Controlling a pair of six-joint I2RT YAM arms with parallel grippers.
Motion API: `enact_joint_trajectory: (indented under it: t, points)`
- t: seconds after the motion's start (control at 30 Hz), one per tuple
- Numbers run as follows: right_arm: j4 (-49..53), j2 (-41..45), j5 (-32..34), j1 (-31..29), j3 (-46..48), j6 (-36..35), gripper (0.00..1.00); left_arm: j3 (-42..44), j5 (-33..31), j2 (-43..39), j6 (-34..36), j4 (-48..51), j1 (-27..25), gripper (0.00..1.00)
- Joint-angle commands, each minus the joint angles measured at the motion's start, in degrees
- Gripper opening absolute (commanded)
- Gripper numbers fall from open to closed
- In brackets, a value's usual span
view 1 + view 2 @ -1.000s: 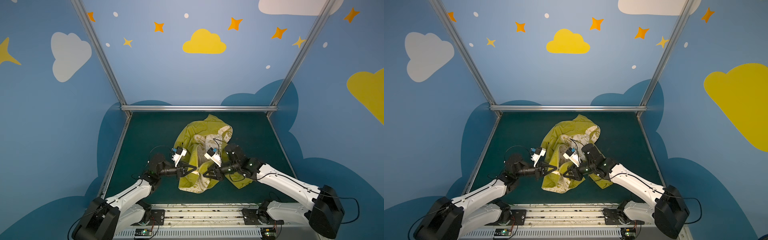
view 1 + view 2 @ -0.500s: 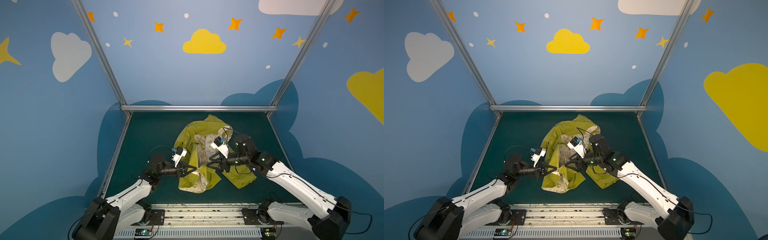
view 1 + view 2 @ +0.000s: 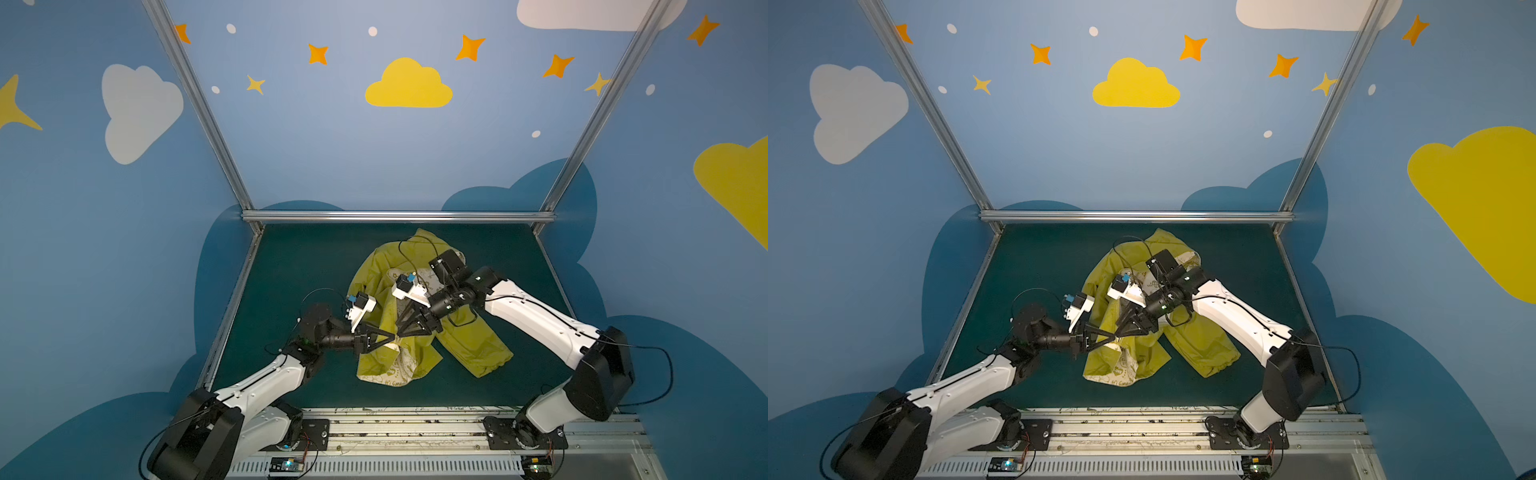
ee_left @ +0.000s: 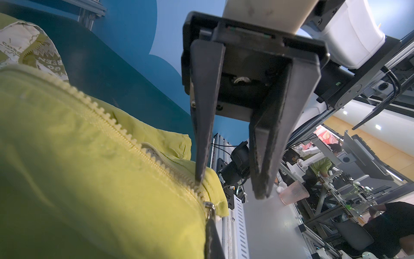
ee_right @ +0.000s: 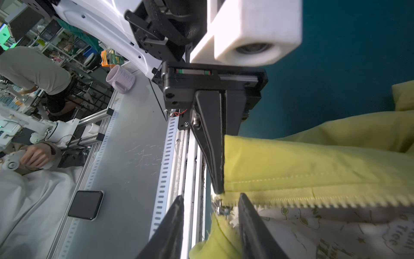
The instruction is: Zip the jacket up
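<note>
The yellow jacket [image 3: 473, 349] [image 3: 1200, 345] lies crumpled on the green mat, its cream printed lining showing. My left gripper [image 3: 392, 336] [image 3: 1113, 337] [image 4: 210, 210] is shut on the jacket's edge at the near end of the zipper, beside the metal slider [image 4: 209, 205]. My right gripper [image 3: 401, 331] [image 3: 1120, 332] [image 5: 211, 197] meets it tip to tip and is open. Its jaws straddle the slider [image 5: 220, 209] without clamping it. The unjoined zipper teeth [image 4: 107, 116] [image 5: 313, 199] run away from the slider along the jacket's edge.
The green mat [image 3: 291, 270] is bounded by a metal base rail [image 3: 415, 419] at the front and aluminium frame bars [image 3: 395, 216] at the back and sides. Blue painted walls surround it. One sleeve [image 3: 486, 357] trails toward the right arm's side.
The right gripper drew back toward the jacket's middle, then came back down to the left gripper's tip at the zipper's end. Its jaws now stand wider. The left arm has not moved.
</note>
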State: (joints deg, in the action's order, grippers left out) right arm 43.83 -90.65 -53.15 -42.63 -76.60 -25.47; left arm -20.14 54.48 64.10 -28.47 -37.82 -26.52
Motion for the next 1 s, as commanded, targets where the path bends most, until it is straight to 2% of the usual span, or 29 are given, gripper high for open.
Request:
enact_joint_trajectory:
  t: [0.0,0.33,0.47,0.6,0.8,0.97]
  points:
    - [7.7,-2.8,-0.2,-1.0,-3.1,-3.1,0.39,-1.6,1.6,0.2,1.1,0.5,0.1,0.03]
    - [8.1,-3.7,3.7,-1.0,-2.9,-2.3,0.38,-1.6,1.5,0.2,1.2,0.7,0.2,0.03]
    - [9.0,-4.6,1.7,-1.6,-3.6,-3.3,0.35,-1.8,1.7,0.6,1.2,0.8,0.2,0.03]
    - [10.4,-5.8,0.8,-2.4,-4.7,-4.2,0.27,-1.8,1.6,0.7,1.4,1.0,0.2,0.03]
    - [11.6,-6.8,0.9,-2.8,-5.9,-4.3,0.08,-1.9,2.0,0.8,1.1,0.9,0.2,0.03]
    - [12.4,-7.5,1.2,-2.9,-6.2,-4.1,0.0,-2.0,1.7,0.7,0.7,1.5,0.1,0.03]
